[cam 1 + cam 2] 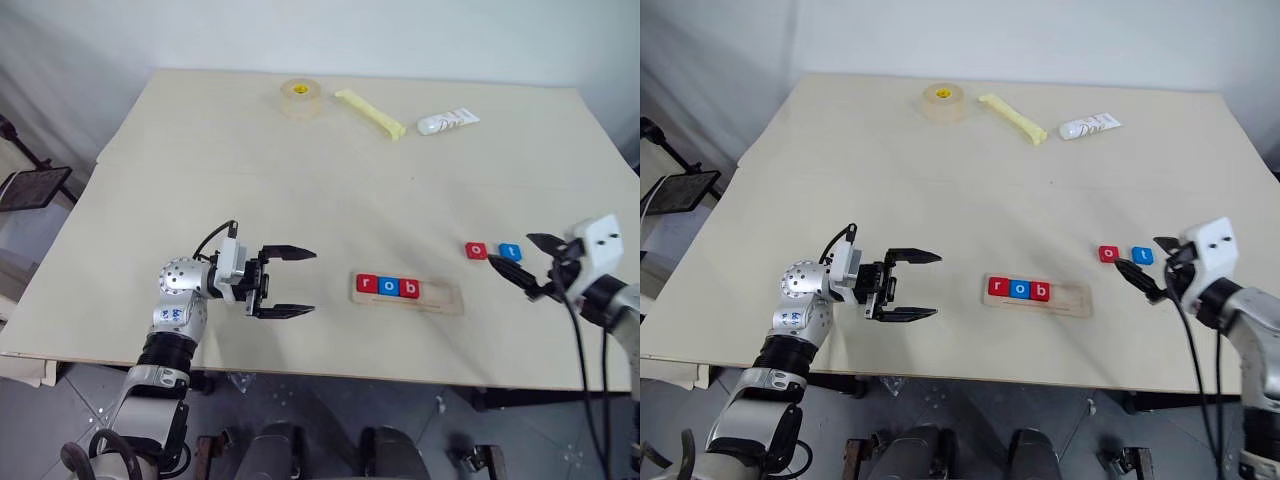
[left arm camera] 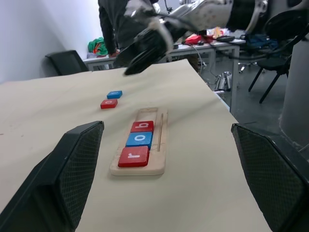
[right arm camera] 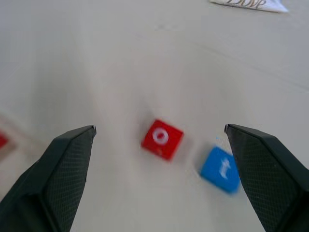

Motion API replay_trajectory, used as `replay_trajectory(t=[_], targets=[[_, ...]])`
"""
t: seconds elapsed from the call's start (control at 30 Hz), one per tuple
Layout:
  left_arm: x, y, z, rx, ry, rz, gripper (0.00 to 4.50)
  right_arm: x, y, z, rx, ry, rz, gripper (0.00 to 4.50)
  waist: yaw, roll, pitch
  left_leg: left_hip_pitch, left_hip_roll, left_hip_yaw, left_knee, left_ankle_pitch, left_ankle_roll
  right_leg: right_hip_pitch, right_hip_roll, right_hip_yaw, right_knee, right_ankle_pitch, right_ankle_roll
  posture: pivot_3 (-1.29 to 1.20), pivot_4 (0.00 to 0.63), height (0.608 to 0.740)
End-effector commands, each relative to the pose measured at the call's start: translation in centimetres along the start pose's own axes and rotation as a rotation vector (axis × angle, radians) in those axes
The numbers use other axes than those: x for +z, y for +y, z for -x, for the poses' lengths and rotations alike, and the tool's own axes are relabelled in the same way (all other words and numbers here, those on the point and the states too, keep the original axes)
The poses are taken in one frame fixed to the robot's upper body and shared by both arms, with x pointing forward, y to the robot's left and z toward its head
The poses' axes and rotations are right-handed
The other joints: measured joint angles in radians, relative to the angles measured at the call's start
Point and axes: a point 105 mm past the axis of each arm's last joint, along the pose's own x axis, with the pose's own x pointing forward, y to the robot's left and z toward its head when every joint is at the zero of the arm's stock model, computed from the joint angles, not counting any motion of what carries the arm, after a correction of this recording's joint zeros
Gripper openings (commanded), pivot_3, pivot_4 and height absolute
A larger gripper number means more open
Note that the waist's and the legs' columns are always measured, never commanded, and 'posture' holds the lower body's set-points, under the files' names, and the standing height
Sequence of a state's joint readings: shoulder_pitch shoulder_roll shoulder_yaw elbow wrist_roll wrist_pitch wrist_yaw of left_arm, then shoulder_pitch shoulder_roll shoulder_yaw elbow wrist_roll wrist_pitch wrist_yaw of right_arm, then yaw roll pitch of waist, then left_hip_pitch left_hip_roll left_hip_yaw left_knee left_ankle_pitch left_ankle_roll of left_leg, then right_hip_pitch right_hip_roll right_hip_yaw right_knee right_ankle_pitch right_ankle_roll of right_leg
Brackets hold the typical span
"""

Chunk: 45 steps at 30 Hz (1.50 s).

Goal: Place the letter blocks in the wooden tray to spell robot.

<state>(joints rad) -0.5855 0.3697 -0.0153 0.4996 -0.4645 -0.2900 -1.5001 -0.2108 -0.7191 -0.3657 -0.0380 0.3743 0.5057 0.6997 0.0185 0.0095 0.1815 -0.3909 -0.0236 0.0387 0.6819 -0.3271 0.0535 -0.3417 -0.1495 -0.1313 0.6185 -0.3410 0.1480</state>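
Tabletop scene. The wooden tray [image 1: 412,294] lies near the front edge of the pale table [image 1: 300,180], a little right of centre, long side parallel to that edge. Its left three places hold letter blocks reading "r o b": a red r block [image 1: 367,285], a blue o block [image 1: 387,287] and a red b block [image 1: 407,289], touching one another; the right part of the tray is bare wood.

Two more blocks lie flat on the table, right of the tray and farther from the front edge: a red o tile [image 1: 477,250] and, just beside it toward the right edge, a blue t tile [image 1: 510,252]. Both show white lowercase letters.

The right gripper [image 1: 528,264] is close by the blue t tile on its right, fingers spread wide and holding nothing; from the right wrist view the two loose tiles sit between its fingers [image 3: 63,169].

The left gripper [image 1: 288,283] hovers left of the tray, pointing toward it, jaws wide apart and empty.

Along the far edge: a roll of clear tape [image 1: 299,97] with a yellow core, a yellow strip [image 1: 369,113] lying slantwise, and a white tube [image 1: 448,122] whose print cannot be made out from the head view; the right wrist view suggests "Dove", not certainly.
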Motion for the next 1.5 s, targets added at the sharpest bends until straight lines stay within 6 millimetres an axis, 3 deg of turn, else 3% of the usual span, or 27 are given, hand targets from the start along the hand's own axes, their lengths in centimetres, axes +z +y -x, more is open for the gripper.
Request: replay_trajectory(t=[0.03, 0.2, 0.37, 0.7, 0.8, 1.03, 1.2, 1.33, 1.5], targets=[[0.6, -0.4, 0.1, -0.026, -0.007, -0.024, 4.50, -0.2, -0.3, -0.8, -0.055, 0.000, -0.013, 4.48, 0.008, 0.000, 0.000, 0.000, -0.001, 0.000, 0.000, 0.000, 0.000, 0.000, 0.000, 0.000, 0.000, 0.000, 0.000, 0.00, 0.150, 0.740], [0.7, -0.7, 0.4, -0.014, -0.003, -0.026, 4.50, -2.3, -0.4, -2.7, -0.144, 0.048, -0.066, 4.48, 0.004, 0.000, 0.000, -0.001, -0.002, -0.001, 0.000, 0.000, 0.001, 0.000, -0.001, 0.000, 0.000, 0.000, 0.000, 0.00, 0.150, 0.740], [0.7, -1.0, 0.5, -0.007, -0.002, -0.024, 4.50, -3.5, -0.5, -3.2, -0.184, 0.071, -0.096, 4.48, 0.001, 0.000, 0.000, -0.001, -0.001, 0.000, 0.000, 0.000, 0.001, -0.001, 0.000, 0.000, 0.001, 0.000, 0.000, 0.00, 0.150, 0.740], [0.7, -1.2, 0.2, -0.005, -0.009, -0.027, 4.50, -4.2, 0.2, -4.0, -0.186, 0.076, -0.165, 4.48, -0.007, 0.000, 0.000, 0.000, -0.001, 0.000, 0.000, 0.000, 0.001, 0.000, 0.000, 0.001, 0.001, 0.000, 0.000, 0.00, 0.150, 0.740], [0.6, -1.2, 0.3, -0.005, -0.008, -0.026, 4.50, -4.4, 0.6, -4.3, -0.182, 0.075, -0.185, 3.84, -0.014, 0.000, 0.000, 0.000, 0.000, 0.000, 0.000, 0.000, 0.001, 0.000, 0.000, 0.001, 0.001, 0.000, 0.000, 0.00, 0.150, 0.740], [0.6, -1.1, 0.3, -0.003, -0.006, -0.028, 4.50, -3.8, 1.5, -4.7, -0.164, 0.050, -0.198, 1.52, -0.019, 0.000, 0.000, 0.000, 0.000, -0.001, 0.000, 0.000, 0.001, 0.000, 0.000, 0.001, 0.002, 0.000, 0.000, 0.00, 0.150, 0.740], [0.6, -1.0, 0.5, -0.003, -0.003, -0.025, 4.50, -1.1, 2.3, -4.0, -0.141, -0.027, -0.166, 1.45, -0.019, 0.000, 0.000, 0.000, 0.000, -0.001, 0.000, 0.000, 0.000, -0.001, 0.000, 0.001, 0.002, 0.000, 0.000, 0.00, 0.150, 0.740], [0.5, -1.1, 0.8, -0.012, 0.002, -0.016, 4.50, 0.5, 3.0, -1.7, -0.153, -0.070, -0.151, 1.45, -0.015, 0.000, 0.000, 0.000, 0.000, -0.001, 0.000, 0.000, 0.001, -0.001, 0.000, 0.001, 0.002, 0.000, 0.000, 0.00, 0.150, 0.740], [0.3, -1.3, 1.2, -0.019, 0.009, -0.005, 4.50, -0.6, 3.6, 2.4, -0.233, -0.028, -0.156, 1.45, 0.002, 0.000, 0.000, 0.000, -0.001, -0.002, -0.001, -0.001, 0.000, -0.001, 0.000, 0.001, 0.002, 0.000, 0.000, 0.00, 0.150, 0.740]])
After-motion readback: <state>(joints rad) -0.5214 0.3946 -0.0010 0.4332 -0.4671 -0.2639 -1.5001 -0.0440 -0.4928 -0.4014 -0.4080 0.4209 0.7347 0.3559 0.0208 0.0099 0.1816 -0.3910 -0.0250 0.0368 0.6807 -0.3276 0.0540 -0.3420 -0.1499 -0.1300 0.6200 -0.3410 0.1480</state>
